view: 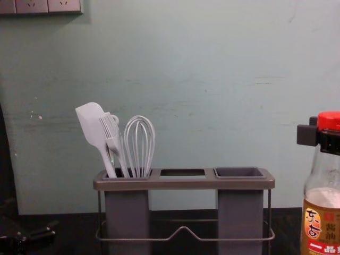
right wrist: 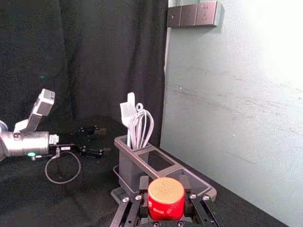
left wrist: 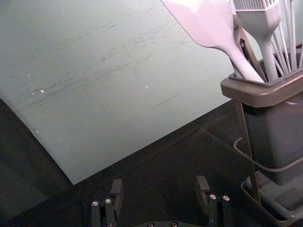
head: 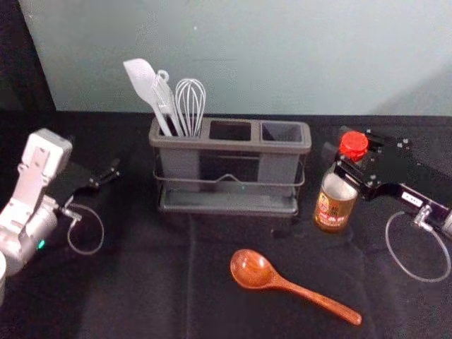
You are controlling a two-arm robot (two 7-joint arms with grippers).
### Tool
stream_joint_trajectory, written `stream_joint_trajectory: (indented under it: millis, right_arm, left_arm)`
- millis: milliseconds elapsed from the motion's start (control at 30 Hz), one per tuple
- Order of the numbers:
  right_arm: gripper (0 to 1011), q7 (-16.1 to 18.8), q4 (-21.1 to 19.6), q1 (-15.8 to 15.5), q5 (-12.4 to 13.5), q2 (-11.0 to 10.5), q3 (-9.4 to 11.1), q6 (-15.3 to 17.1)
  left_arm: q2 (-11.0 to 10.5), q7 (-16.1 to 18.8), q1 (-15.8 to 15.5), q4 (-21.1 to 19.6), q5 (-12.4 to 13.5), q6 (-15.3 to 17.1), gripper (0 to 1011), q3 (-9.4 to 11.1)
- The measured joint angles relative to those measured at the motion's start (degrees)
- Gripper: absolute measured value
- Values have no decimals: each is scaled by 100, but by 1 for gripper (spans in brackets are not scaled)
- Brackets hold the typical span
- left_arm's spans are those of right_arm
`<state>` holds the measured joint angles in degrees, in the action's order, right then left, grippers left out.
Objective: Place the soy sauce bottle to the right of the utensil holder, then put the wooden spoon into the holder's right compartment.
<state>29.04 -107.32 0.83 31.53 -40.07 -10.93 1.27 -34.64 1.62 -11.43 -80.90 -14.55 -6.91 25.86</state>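
Note:
To the right of the utensil holder [head: 229, 145], the soy sauce bottle [head: 335, 205] stands with its red cap up. My right gripper [head: 347, 162] is shut on its neck, just under the cap; in the right wrist view, the right gripper [right wrist: 165, 201] has a finger on either side of the red cap [right wrist: 165, 194]. The bottle's base is cut off in the chest view. The wooden spoon [head: 286, 284] lies in front of the holder, bowl toward the left. Left of the holder is my left gripper [head: 102, 178]; its own wrist view shows the left gripper [left wrist: 160, 191] open and holding nothing.
A white spatula [view: 94, 130], a brush and a whisk [view: 139, 146] stand in the holder's left compartment. Its middle opening [view: 183, 172] and right compartment [view: 240, 172] hold no utensils. A pale wall [head: 254, 56] rises behind the black-covered table [head: 141, 282].

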Motion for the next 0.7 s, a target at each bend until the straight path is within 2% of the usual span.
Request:
stream_joint_trajectory:
  millis: [700]
  right_arm:
    - [382, 5, 7, -62, 13, -3, 26, -43]
  left_arm:
    - [0, 0, 0, 0, 0, 0, 1005, 0]
